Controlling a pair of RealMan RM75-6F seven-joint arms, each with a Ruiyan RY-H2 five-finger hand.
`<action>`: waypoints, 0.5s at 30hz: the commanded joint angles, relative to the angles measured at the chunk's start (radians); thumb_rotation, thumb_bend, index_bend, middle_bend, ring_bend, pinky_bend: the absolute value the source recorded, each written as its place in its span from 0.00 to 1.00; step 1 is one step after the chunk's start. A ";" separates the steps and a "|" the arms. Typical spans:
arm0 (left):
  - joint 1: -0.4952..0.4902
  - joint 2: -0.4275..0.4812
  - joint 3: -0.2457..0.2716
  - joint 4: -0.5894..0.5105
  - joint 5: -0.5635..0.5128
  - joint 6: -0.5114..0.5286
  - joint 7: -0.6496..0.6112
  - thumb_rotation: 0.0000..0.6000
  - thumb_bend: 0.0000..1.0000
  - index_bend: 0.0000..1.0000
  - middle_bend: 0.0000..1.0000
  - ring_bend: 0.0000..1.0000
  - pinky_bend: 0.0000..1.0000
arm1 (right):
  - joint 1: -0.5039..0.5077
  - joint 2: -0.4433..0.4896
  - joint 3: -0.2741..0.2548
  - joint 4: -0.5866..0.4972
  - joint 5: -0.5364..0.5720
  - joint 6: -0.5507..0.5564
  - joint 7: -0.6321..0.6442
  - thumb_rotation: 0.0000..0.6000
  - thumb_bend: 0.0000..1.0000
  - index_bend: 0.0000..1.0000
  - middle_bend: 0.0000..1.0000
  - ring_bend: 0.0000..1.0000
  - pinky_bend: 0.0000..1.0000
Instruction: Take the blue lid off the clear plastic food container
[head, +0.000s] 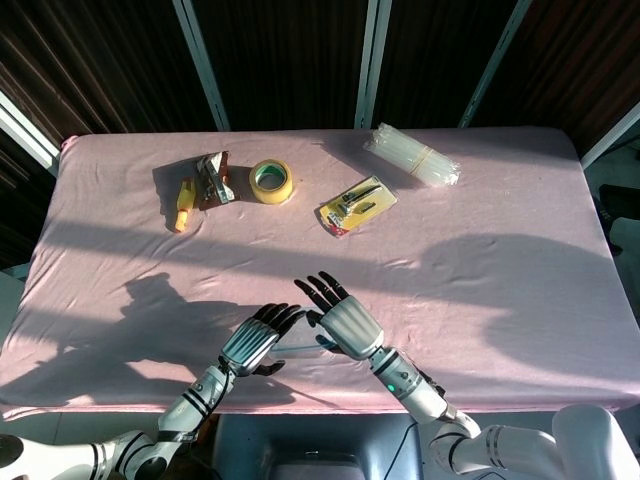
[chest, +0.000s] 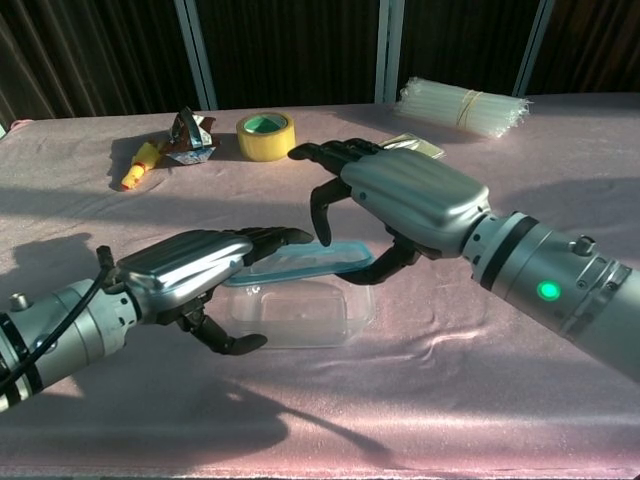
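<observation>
The right hand (chest: 405, 205) pinches the flat blue-rimmed lid (chest: 310, 262) up off the clear plastic box (chest: 300, 310) near the table's front edge (left hand (chest: 190, 270) curls beside it), so a weak pinch could drop it.

Sunlight is glinting off the smooth, brushed-metal backs of the left hand (chest: 190, 265) and right hand (chest: 405, 200), whose fingers (chest: 322, 215) are looking like matt black plastic. The container (chest: 300, 310) is showing as clear glossy plastic, its lid (chest: 320, 260) translucent blue. The tablecloth (chest: 480, 400) is lying as soft, matt pink fabric, slightly wrinkled.
</observation>
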 joint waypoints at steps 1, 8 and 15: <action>0.002 0.004 0.001 -0.004 0.006 0.005 -0.002 1.00 0.29 0.00 0.39 0.37 0.40 | 0.005 -0.012 -0.004 0.014 -0.007 0.005 0.006 1.00 0.46 0.68 0.17 0.00 0.00; 0.010 -0.004 -0.008 0.025 0.046 0.047 -0.055 1.00 0.29 0.00 0.36 0.33 0.31 | 0.004 -0.027 -0.021 0.044 -0.041 0.043 0.013 1.00 0.62 0.78 0.20 0.03 0.00; 0.014 -0.012 -0.014 0.072 0.078 0.074 -0.119 1.00 0.29 0.00 0.31 0.24 0.18 | 0.003 -0.018 -0.027 0.049 -0.057 0.065 0.024 1.00 0.70 0.80 0.22 0.06 0.00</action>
